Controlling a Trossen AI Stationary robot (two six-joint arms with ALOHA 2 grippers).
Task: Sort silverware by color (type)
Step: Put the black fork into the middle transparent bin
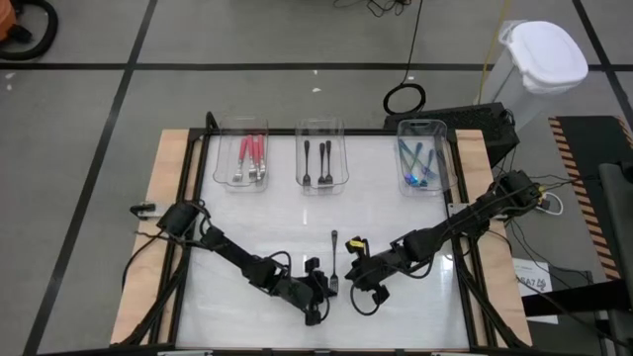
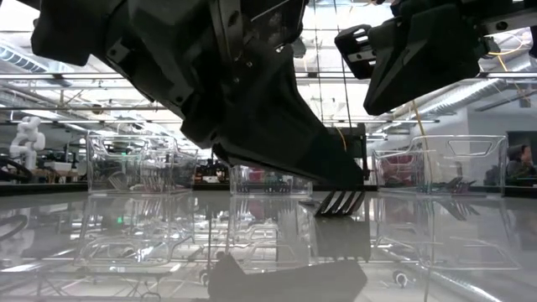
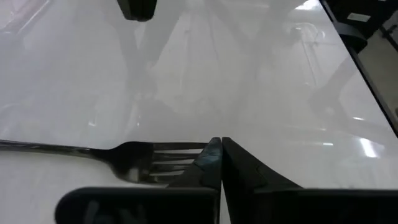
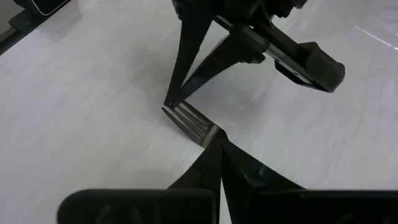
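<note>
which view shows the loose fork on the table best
The left wrist view: the fork lies close, tines and neck clear, beside the shut left gripper. The right wrist view shows only its tines, the low view its tine tips under the arm, the high view a thin dark sliver.

Robotics lab: humanoid robot (image 2: 28, 138), taped floor (image 1: 119, 89).

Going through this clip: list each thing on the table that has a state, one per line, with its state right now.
Left pincer: shut, tips at the prongs of the loose fork.
Right pincer: shut, empty, beside the fork.
Loose fork: flat on the table, outside the trays.
Left tray: holds red forks.
Middle tray: holds black forks.
Right tray: holds blue forks.
</note>
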